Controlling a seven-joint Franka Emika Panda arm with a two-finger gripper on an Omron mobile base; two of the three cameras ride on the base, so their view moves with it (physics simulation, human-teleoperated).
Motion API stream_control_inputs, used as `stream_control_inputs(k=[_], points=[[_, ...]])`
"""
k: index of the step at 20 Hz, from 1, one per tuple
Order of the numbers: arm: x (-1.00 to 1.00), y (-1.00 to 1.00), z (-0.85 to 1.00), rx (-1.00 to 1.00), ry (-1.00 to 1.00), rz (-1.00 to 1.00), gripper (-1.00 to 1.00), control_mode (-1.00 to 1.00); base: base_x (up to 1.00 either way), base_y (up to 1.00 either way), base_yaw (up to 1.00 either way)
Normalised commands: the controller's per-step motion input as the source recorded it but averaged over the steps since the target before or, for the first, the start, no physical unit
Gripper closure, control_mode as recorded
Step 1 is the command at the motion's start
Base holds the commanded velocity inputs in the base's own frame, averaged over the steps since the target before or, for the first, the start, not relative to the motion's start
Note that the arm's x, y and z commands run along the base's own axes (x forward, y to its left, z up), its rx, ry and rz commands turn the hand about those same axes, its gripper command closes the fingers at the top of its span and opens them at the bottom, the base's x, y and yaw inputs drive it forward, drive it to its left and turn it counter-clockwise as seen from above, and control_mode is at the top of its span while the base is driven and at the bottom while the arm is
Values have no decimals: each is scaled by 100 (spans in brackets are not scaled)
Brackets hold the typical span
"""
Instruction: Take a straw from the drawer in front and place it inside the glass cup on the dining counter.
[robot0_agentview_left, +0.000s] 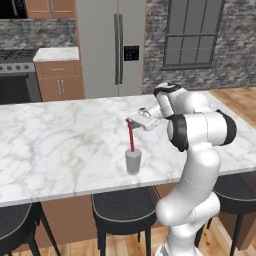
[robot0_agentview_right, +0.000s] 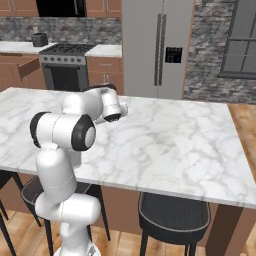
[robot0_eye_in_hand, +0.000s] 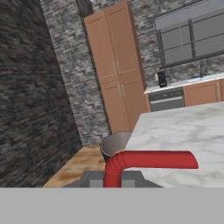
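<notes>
above the glass cup, the hand seemingly grips the straw, fingertips hidden.

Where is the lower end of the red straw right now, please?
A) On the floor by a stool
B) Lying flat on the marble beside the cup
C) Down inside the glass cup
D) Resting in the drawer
C: in the left base view the straw stands nearly upright, its lower end inside the glass cup on the dining counter, its top at the end effector.
</notes>
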Motion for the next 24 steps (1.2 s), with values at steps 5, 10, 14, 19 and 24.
stream_control_inputs(k=[5, 10, 14, 19, 24], points=[[4, 18, -10, 1, 0, 1, 100, -100, 0, 0, 0], [0, 22, -10, 0, 0, 0, 100, -100, 0, 0, 0], [0, 9, -5, 0, 0, 0, 100, -100, 0, 0, 0], [-12, -1, 0, 0, -1, 0, 100, -100, 0, 0, 0], [-18, -19, 0, 0, -3, 0, 100, -100, 0, 0, 0]])
